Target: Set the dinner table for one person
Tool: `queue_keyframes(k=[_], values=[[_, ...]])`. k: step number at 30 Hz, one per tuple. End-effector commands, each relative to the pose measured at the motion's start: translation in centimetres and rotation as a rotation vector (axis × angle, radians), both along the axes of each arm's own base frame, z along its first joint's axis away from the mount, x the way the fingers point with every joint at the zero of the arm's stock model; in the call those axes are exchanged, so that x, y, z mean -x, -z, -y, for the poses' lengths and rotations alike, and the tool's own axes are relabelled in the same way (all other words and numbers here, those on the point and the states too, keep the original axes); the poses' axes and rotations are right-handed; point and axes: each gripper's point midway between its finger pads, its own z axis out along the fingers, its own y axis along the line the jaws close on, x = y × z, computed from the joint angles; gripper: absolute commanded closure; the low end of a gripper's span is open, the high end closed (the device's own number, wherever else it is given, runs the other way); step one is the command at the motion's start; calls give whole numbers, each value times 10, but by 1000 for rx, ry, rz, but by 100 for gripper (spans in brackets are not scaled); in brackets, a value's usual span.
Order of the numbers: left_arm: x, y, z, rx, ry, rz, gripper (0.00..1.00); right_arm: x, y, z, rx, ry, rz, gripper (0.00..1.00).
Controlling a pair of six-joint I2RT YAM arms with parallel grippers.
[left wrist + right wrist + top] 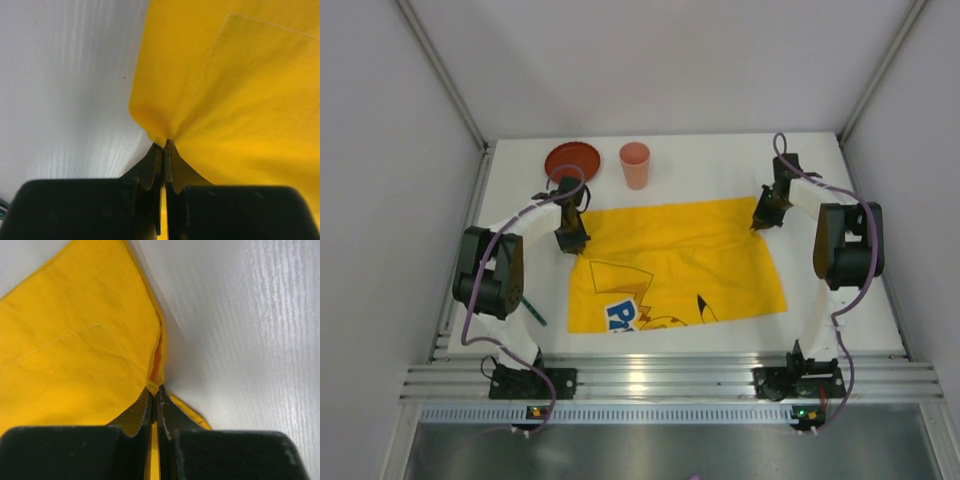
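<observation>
The left jaws were closed tight on the left edge of the yellow cloth (225, 90), and the right jaws pinched its right edge in the same way. Holding both side edges probably let the arms pull the cloth flat as a placemat. The white surface (710, 165) lay under it, with a red plate (572, 159) and a pink cup (635, 165) waiting near its far edge.

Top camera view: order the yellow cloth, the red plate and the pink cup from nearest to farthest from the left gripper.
1. The yellow cloth: its left edge is pinched in the left gripper.
2. The red plate: straight beyond that gripper, on the far side.
3. The pink cup: right of the plate, somewhat farther off.
</observation>
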Motion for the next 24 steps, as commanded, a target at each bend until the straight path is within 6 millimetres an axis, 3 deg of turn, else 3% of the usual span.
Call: queue_keyframes(k=[1, 3, 4, 5, 6, 7, 8, 10, 13, 14, 15, 17, 18, 19, 20, 21, 22, 23, 24], values=[[-27, -21, -5, -43, 5, 66, 100, 1, -6, -14, -6, -30, -7, 99], [-30, -21, -6, -54, 14, 56, 99, 1, -9, -17, -8, -35, -12, 82], [-31, -22, -8, -63, 13, 57, 80, 7, -10, -16, -2, -32, -41, 69], [-35, -28, -8, -65, 11, 70, 64, 9, -13, -12, 25, -23, -49, 47], [-36, -34, -9, -66, 9, 81, 46, 11, -19, -10, 53, -21, -55, 33], [-38, -39, -10, -70, 8, 95, 20, 22, -20, -3, 95, -6, -95, 20], [-38, -44, -13, -78, 1, 105, 16, 24, -33, -2, 106, -4, -73, 0], [-36, -59, -17, -83, -17, 115, 11, 32, -44, 3, 136, -4, -57, 0], [-23, -74, -20, -85, -69, 110, 11, 40, -77, 6, 167, -14, 28, 0], [-20, -79, -18, -68, -88, 124, 13, 42, -97, 5, 167, -17, 80, 0], [-16, -91, -10, -49, -76, 154, 14, 46, -104, -1, 167, -41, 102, 0], [-10, -96, 4, -17, -50, 187, 14, 51, -128, -15, 123, -75, 181, 0], [-6, -103, 22, 36, -3, 209, 15, 59, -126, -28, 86, -115, 186, 2], [1, -96, 30, 64, 21, 200, 16, 59, -131, -49, -12, -164, 225, 3], [-5, -98, 43, 114, 46, 244, 16, 64, -135, -60, -68, -187, 251, 12], [-3, -98, 57, 164, 86, 257, 16, 80, -114, -69, -125, -204, 210, 19], [7, -85, 67, 210, 124, 225, 17, 75, -113, -80, -197, -201, 250, 31], [8, -83, 78, 259, 143, 222, 17, 83, -106, -93, -277, -223, 229, 65], [6, -76, 85, 279, 159, 224, 17, 100, -80, -96, -304, -216, 168, 80]])
